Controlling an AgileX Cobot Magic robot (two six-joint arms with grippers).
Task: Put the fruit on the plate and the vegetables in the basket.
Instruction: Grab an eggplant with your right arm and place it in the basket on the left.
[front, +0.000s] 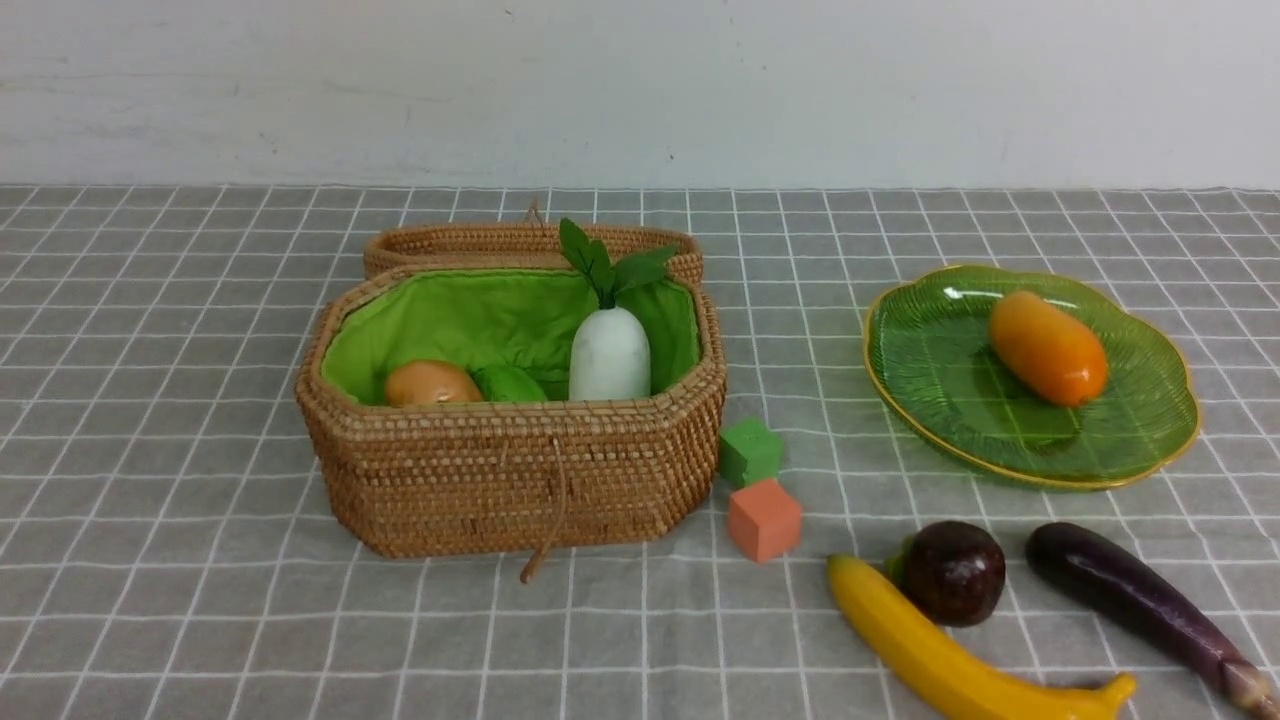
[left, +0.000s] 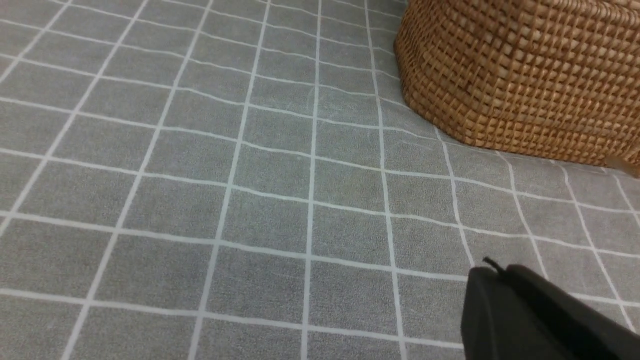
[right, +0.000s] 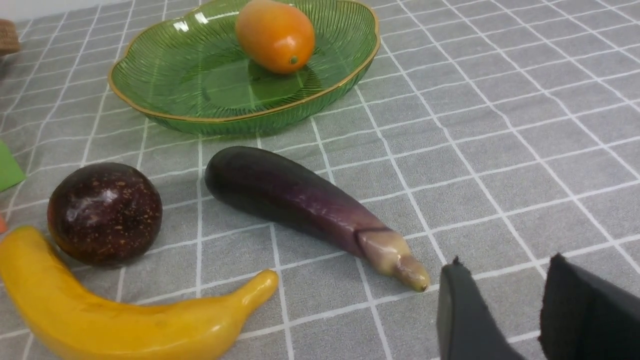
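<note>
Right gripper (right: 505, 272) is hovering with jaws narrowly parted, holding nothing, just beside the eggplant (right: 300, 200) stem tip. Left gripper (left: 495, 272) is sitting closed, empty, near the basket (front: 510, 480) wall. We're seeing the banana (front: 960, 660) and maroon fruit (front: 955, 572) lying side by side at 6 o'clock from the plate (front: 940, 400), eggplant at 5. Farther off, the mango (front: 1047, 347) is resting on the plate; potato (front: 432, 383), gourd (front: 510, 385), radish (front: 609, 355) are sitting in the basket at the plate's 9. We're flagging risk: pinching the tapered stem end could let the glossy eggplant slip or roll.

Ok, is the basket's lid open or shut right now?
Open. The lid lies folded back behind the basket, and the green lining, white radish and potato show inside from the front.
</note>
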